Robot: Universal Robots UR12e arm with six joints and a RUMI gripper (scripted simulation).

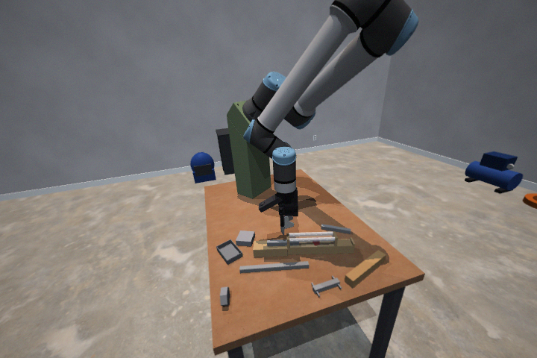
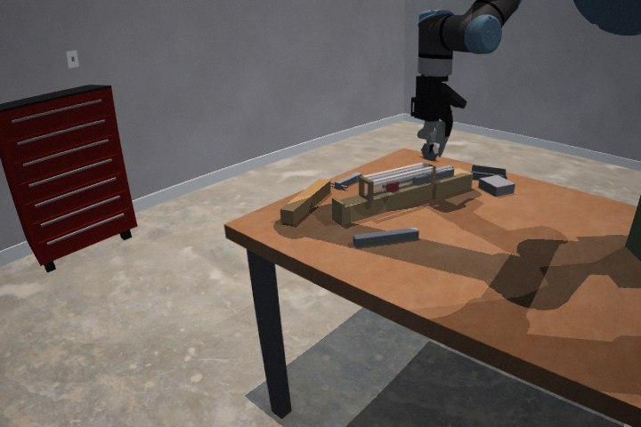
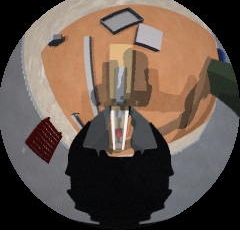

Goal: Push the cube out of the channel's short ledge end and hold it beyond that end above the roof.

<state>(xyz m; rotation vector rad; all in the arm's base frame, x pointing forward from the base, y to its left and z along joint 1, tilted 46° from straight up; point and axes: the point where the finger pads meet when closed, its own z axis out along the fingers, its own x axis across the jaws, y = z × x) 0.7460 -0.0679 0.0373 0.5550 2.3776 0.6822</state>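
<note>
The small red cube (image 1: pixel 315 242) sits inside the tan wooden channel (image 1: pixel 307 247) under its two pale roof rails; it also shows in the exterior view (image 2: pixel 392 187) and in the wrist view (image 3: pixel 119 133). A short grey bar (image 1: pixel 276 242) lies in the channel's open end below the arm, on the side away from the cube. My gripper (image 1: pixel 284 230) hangs straight down a little above that bar and touches nothing. It also shows in the exterior view (image 2: pixel 432 150). Its fingers stand close together with nothing between them.
On the table lie a grey tray (image 1: pixel 229 251), a grey slab (image 1: pixel 245 237), a long grey bar (image 1: pixel 274 266), a T-shaped grey piece (image 1: pixel 326 286), a small grey block (image 1: pixel 224 295), a grey strip (image 1: pixel 335 228) and a wooden block (image 1: pixel 365 266). The green robot base (image 1: pixel 247 156) stands at the back.
</note>
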